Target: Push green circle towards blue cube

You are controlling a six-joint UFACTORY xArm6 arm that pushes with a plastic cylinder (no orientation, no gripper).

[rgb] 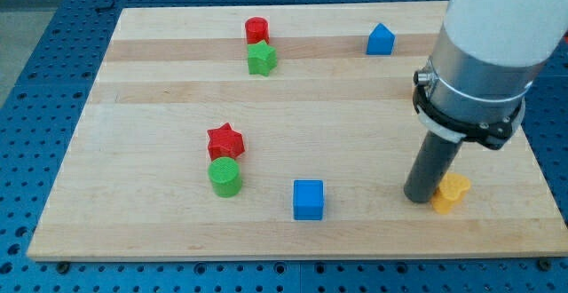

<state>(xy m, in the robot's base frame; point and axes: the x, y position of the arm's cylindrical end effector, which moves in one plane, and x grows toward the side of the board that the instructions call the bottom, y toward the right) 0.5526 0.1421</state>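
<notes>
On the view's left of the desk (133, 89) you see the green circle (224, 177), touching the red star (225, 140) just above it. The blue cube (308, 199) sits near, to its right and slightly lower. Farther right, my tip (419, 196) rests against the yellow block (451, 192), well apart from the circle. There is no pincer, only the rod. The approach is not yet made; you likely need to circle round to the circle's left side, then push rightward.

I have one view, raised at the near edge of the wooden board (160, 231), angled down toward the far edge.
</notes>
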